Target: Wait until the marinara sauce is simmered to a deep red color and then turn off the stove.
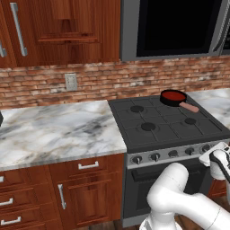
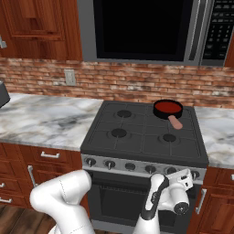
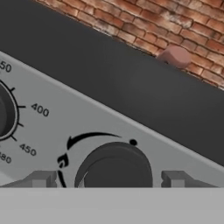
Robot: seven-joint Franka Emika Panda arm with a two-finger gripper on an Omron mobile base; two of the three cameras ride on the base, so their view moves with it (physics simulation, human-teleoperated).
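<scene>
One big black four-burner gas stove (image 2: pixel 137 132) is sitting between the marble counters, and on its back right burner the small dark round frying pan (image 2: pixel 167 109) with the reddish-brown handle is holding the marinara sauce (image 2: pixel 167 107), a flat disc that's already looking pretty deep red to me. So I'm guessing the waiting part is basically over and only the knob turn is left. The white arm's two-finger gripper (image 3: pixel 107 178) is hovering right at the steel front strip, fingertips (image 3: pixel 41 179) spread apart on either side of a small dark round knob (image 3: pixel 116 168), not pinching it yet as far as I can tell. Can't see any flame, so no clue whether that burner is actually off.
</scene>
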